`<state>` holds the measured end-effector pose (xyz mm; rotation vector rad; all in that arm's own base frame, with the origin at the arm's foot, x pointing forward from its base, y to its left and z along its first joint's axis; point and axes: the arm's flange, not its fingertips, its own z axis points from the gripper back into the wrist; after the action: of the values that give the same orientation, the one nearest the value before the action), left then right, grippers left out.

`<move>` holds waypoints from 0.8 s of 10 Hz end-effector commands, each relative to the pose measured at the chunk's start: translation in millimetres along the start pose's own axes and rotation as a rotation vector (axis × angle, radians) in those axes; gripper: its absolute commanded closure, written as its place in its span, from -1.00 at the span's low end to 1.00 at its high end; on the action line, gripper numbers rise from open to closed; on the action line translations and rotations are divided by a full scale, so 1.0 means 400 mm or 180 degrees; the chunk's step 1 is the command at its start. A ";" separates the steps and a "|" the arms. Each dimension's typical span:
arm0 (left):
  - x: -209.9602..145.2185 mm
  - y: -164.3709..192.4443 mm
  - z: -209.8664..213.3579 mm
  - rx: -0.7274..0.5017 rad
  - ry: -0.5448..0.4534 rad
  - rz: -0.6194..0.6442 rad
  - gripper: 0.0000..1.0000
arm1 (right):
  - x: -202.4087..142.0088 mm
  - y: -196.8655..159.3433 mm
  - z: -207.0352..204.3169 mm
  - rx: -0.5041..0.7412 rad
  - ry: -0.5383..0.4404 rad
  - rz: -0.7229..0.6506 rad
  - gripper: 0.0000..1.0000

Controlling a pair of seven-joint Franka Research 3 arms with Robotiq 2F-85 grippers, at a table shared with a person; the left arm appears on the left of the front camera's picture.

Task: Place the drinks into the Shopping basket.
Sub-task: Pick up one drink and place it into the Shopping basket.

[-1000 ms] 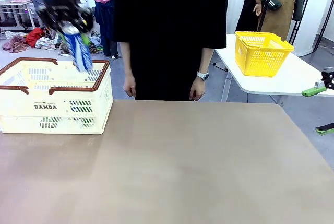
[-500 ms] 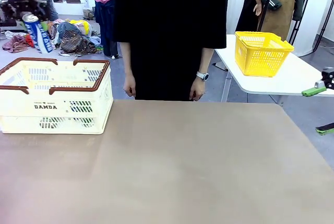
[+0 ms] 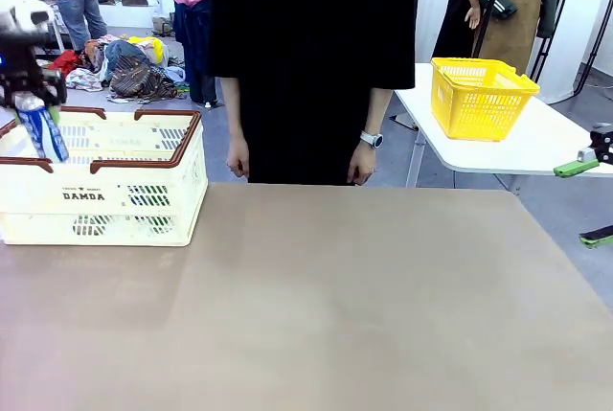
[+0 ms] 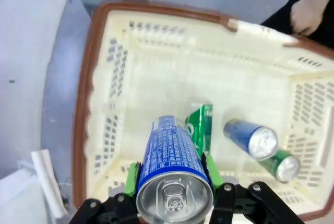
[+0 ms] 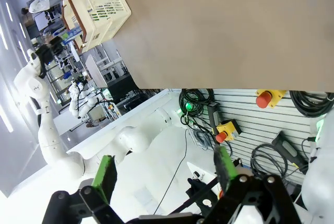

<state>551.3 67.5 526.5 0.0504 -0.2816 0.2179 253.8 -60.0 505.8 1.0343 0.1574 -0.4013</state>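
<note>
gripping a blue-and-white can (image 4: pixel 174 169) between its pads, the left end effector (image 4: pixel 172 182) is hanging over the shopping basket (image 4: pixel 104 104); the right end effector (image 5: pixel 164 174) is gaping, holding nothing.

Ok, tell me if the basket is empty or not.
Not empty. The left wrist view shows three cans lying on the basket floor: two green and one blue.
</note>
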 end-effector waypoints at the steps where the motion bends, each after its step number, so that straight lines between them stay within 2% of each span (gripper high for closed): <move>1: -0.050 -0.013 -0.054 -0.0049 0.0046 0.0108 1.00 | 0.003 0.005 0.003 0.0065 0.0014 0.0083 -1.00; 6: -0.068 -0.048 -0.169 -0.0036 0.0313 0.0043 1.00 | 0.003 0.005 0.003 0.0065 0.0014 0.0083 -1.00; 8: -0.076 -0.042 -0.211 0.0012 0.0311 0.0056 1.00 | 0.003 0.005 0.003 0.0065 0.0014 0.0083 -1.00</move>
<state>549.2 50.2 439.0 0.0346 -0.1577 0.2181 253.8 -60.0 505.8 1.0344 0.1574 -0.4011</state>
